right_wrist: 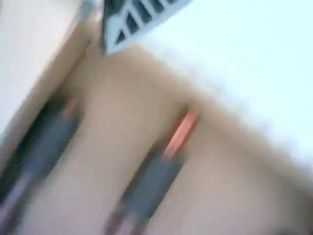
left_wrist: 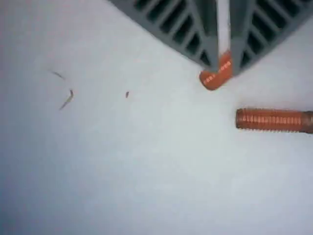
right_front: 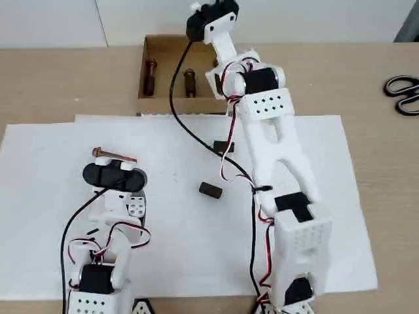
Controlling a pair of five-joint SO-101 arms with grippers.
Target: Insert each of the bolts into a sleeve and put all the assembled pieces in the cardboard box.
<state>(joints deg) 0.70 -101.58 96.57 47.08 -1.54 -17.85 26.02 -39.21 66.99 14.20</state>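
Nearest, the left gripper (left_wrist: 222, 62) stands low over the large white paper sheet (right_front: 46, 196). Its dark grey ribbed fingers (left_wrist: 186, 29) are drawn close and pinch the threaded end of a copper-coloured metal bolt (left_wrist: 215, 78), apparently so that it can be carried to a sleeve. A second copper-coloured bolt (left_wrist: 274, 120) lies loose on the paper near those fingertips, by my reading next in line. Farther out, two short black cylindrical sleeves lie on the sheet apart from the left gripper: one sleeve (right_front: 210, 190) in the open, the other sleeve (right_front: 221, 145) partly behind the right arm's black cable (right_front: 190, 131). Both are unfilled, which fits the two loose bolts. Beyond the paper's far edge the shallow brown cardboard box (right_front: 160, 104) sits on the light wooden table (right_front: 366, 72). It holds three assembled pieces side by side, one assembled piece (right_front: 150, 75), another assembled piece (right_front: 190, 82) and a third partly hidden by the right arm, each a dark sleeve with a bolt through it. The right gripper (right_front: 209, 26) hangs above the far edge of the box, likely because finished pieces go there; whether it is open or closed I cannot tell. The count is two loose bolts, two bare sleeves and three assembled pieces, so the task looks about half done. One pair of black-handled scissors (right_front: 402, 91) lies at the table's edge.
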